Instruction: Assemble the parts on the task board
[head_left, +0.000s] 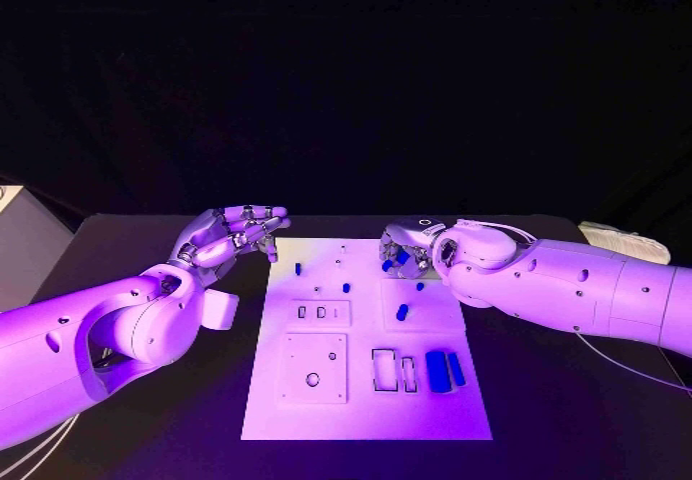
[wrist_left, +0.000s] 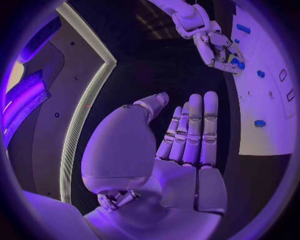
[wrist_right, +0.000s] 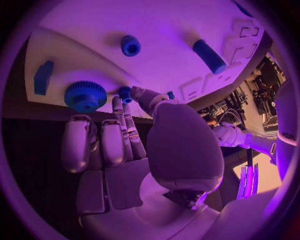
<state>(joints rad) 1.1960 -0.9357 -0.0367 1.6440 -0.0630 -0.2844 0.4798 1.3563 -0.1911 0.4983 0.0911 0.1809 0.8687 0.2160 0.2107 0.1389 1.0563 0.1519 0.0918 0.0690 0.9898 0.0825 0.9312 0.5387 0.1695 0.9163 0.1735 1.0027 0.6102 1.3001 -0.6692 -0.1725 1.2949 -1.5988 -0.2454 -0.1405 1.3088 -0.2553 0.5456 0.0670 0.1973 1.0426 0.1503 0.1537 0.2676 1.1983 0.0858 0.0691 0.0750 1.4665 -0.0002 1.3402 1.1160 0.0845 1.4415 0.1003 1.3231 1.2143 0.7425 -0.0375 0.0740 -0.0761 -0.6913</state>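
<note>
Left hand (head_left: 231, 236) hovers with fingers spread; right hand (head_left: 408, 248) reaches down, fingers closed.

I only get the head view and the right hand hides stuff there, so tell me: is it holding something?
Observer: Yes. In the right wrist view, the right hand pinches a small blue part at its fingertips.
Operator: What's next to it?
Observer: A blue gear sits close beside those fingertips, near the edge of the task board.
Operator: And the left hand's palm?
Observer: The left wrist view shows the left hand with its palm bare and its fingers straight, holding nothing.
</note>
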